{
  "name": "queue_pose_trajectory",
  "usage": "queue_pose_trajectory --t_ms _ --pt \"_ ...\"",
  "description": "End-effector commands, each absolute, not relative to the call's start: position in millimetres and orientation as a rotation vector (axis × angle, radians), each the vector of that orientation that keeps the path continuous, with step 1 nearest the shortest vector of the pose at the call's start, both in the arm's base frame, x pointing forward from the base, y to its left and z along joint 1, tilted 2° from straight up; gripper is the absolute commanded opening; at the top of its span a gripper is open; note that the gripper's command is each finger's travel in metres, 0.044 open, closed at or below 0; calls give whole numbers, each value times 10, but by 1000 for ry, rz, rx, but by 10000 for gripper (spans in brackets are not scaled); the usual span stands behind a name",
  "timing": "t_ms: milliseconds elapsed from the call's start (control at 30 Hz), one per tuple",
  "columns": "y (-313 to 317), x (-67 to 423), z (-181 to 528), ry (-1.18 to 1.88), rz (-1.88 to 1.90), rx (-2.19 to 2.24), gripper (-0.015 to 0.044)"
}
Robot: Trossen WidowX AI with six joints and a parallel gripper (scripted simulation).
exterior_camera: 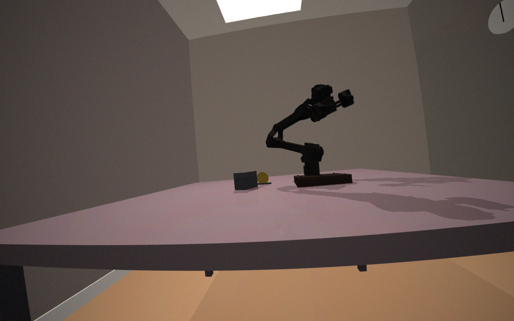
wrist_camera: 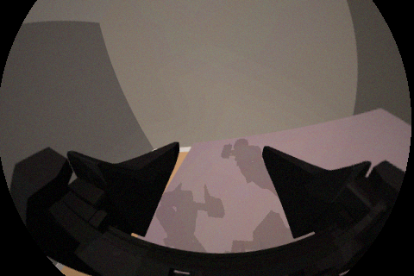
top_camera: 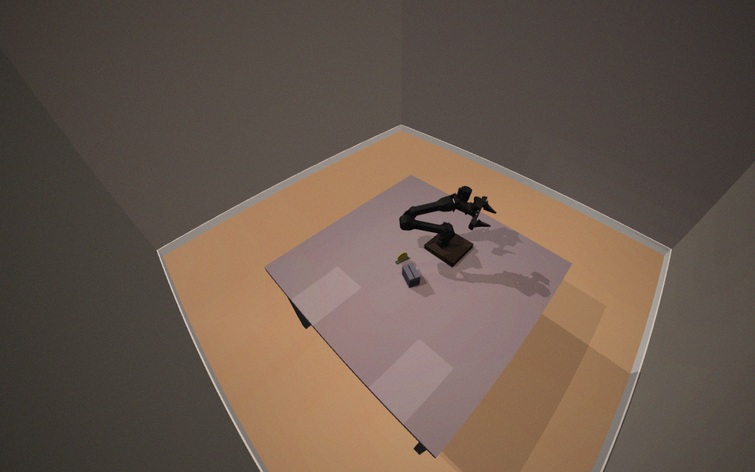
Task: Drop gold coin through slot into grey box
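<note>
Right now your black parallel-jaw gripper [wrist_camera: 221, 158] stands wide apart with nothing between its pointed fingers, and only the wrist view lets you check that: through the gap you see bare mauve table top [wrist_camera: 323, 144] crossed by the arm's shadow, with a strip of orange floor at the table's edge. That same view shows you neither the coin nor the box. For those you need the other two views. From the top view you can pick out the thin gold coin [top_camera: 402, 255] standing on edge in its shallow dark-green holder [top_camera: 402, 261], and just beside it the closed grey box [top_camera: 411, 274], which lies a little nearer the camera; the slot in the lid is too small for you to make out. The exterior view gives you what the top view cannot, the height: the black jointed arm [exterior_camera: 291, 123] rises from its dark brown base plate [exterior_camera: 322, 179] and carries the gripper [exterior_camera: 344, 97] high above the table, pointing away from the coin [exterior_camera: 262, 177] and the box [exterior_camera: 245, 180]. In that view the coin's round face peeks out just past the box's side, low on the table. So the coin sits on the opposite side of the base plate from the jaws, well apart from them and far below them, untouched in its holder
</note>
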State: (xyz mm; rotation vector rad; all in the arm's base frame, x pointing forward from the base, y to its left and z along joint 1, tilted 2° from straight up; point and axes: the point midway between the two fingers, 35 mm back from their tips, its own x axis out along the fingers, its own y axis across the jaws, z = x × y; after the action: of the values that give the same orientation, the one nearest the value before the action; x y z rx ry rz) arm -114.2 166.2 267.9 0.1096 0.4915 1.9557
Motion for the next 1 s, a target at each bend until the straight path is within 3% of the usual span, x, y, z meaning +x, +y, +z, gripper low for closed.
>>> queue_pose_trajectory --t_ms 0,267,633,967 --pt "1672 -1133 2677 489 1949 105 374" --pt "2065 -642 2536 435 1633 -83 164" --pt "2311 371 2282 525 1151 -314 161" --pt "2038 1368 2028 744 735 -422 161"
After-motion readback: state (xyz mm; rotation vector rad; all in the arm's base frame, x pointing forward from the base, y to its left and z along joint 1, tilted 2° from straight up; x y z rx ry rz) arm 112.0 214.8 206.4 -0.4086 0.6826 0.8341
